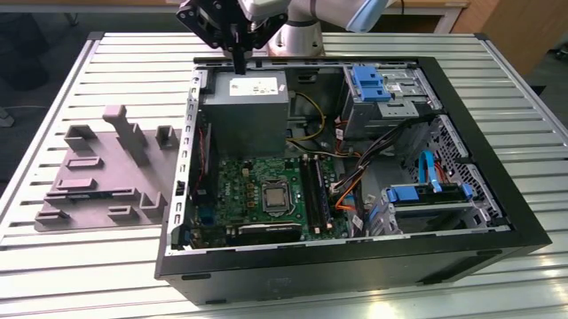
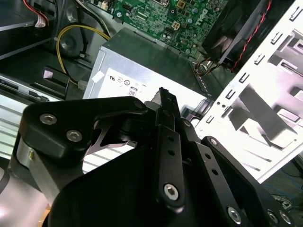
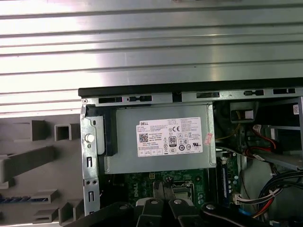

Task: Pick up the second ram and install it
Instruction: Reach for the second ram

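My gripper (image 1: 239, 66) hangs above the back of the open computer case, over the grey power supply (image 1: 247, 106). Its fingers are shut together with nothing between them, as both wrist views show (image 2: 163, 93) (image 3: 163, 183). The second ram (image 1: 89, 195) looks like a dark blue-green strip lying in a holder of the grey fixture plate (image 1: 98, 166), on the exterior view's left, far from the gripper. A blue strip at the edge of the first wrist view (image 3: 12, 199) seems to be the same stick. The black memory slots (image 1: 314, 193) run along the green motherboard (image 1: 253, 193).
The black case (image 1: 355, 266) lies open on a slatted metal table (image 1: 124, 53). Blue drive brackets (image 1: 373, 83) and orange and blue cables (image 1: 350, 189) fill its right side. Upright posts (image 1: 133, 136) rise from the fixture plate.
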Robot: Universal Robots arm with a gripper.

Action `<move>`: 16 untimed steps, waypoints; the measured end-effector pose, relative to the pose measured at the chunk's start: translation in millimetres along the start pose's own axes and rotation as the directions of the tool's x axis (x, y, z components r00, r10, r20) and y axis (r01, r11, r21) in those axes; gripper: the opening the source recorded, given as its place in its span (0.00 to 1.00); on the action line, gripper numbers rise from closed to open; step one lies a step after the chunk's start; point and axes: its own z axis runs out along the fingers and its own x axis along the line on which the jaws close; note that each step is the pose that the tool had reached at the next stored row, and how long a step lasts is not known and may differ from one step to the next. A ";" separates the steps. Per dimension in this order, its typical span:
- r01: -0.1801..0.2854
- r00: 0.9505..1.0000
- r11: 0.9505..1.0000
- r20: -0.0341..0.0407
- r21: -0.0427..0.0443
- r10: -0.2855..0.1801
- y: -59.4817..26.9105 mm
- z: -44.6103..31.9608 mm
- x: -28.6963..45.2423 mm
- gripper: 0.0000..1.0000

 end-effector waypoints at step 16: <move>0.000 1.000 1.000 0.000 0.000 0.000 -0.6 0.0 8.7 0.11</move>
